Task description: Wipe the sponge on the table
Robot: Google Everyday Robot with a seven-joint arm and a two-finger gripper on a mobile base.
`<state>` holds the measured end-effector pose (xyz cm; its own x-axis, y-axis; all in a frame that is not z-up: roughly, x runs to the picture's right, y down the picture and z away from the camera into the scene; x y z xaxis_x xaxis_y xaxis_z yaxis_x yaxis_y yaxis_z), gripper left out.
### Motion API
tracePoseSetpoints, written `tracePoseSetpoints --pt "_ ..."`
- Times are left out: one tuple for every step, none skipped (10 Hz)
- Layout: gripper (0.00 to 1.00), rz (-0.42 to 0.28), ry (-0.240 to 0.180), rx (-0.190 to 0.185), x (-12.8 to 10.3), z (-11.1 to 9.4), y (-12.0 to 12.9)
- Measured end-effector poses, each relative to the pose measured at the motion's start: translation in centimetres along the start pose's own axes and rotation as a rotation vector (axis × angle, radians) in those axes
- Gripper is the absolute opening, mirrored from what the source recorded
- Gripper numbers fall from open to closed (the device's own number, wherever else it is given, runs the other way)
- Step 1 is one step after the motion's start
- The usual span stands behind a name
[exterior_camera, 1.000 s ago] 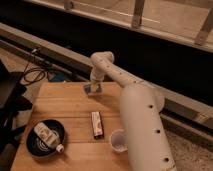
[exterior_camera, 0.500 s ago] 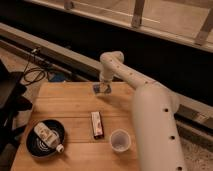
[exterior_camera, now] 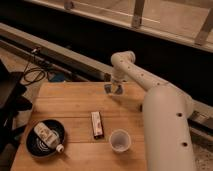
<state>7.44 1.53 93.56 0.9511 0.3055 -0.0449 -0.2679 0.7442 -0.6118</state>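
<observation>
The sponge (exterior_camera: 115, 90) shows as a small bluish block at the far edge of the table (exterior_camera: 75, 102), right of the middle. My gripper (exterior_camera: 114, 88) points down onto it from the white arm (exterior_camera: 137, 75) and is shut on the sponge, holding it above the light-brown wooden planks. The fingers hide most of the sponge.
A black round plate (exterior_camera: 31, 146) with a white bottle (exterior_camera: 49, 136) lies at the near left. A brown-and-white bar (exterior_camera: 97, 125) lies in the middle, with a clear cup (exterior_camera: 120, 140) just right of it. The arm's thick white base (exterior_camera: 167, 130) fills the right side. Black cables (exterior_camera: 32, 75) lie beyond the left edge.
The gripper has moved the sponge to the right along the table's far edge. The plate, bar and cup have not moved.
</observation>
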Motion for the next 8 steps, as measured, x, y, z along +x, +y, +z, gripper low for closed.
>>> tracePoseSetpoints --pt "0.0 0.006 0.017 -0.014 0.4 0.0 1.4" --pt "0.0 -0.008 0.028 -0.03 0.2 0.2 2.8" --pt "0.0 -0.021 0.03 -0.038 -0.3 0.3 3.5" --pt "0.0 -0.049 0.026 -0.049 -1.8 0.7 4.4" --pt "0.0 -0.085 0.013 -0.055 -3.7 0.9 5.0" --pt "0.0 -0.117 -0.001 -0.06 -5.3 1.2 5.4" --pt "0.0 -0.159 -0.018 -0.067 -7.4 1.5 5.7" --pt "0.0 -0.21 -0.039 -0.076 -10.0 2.2 5.7"
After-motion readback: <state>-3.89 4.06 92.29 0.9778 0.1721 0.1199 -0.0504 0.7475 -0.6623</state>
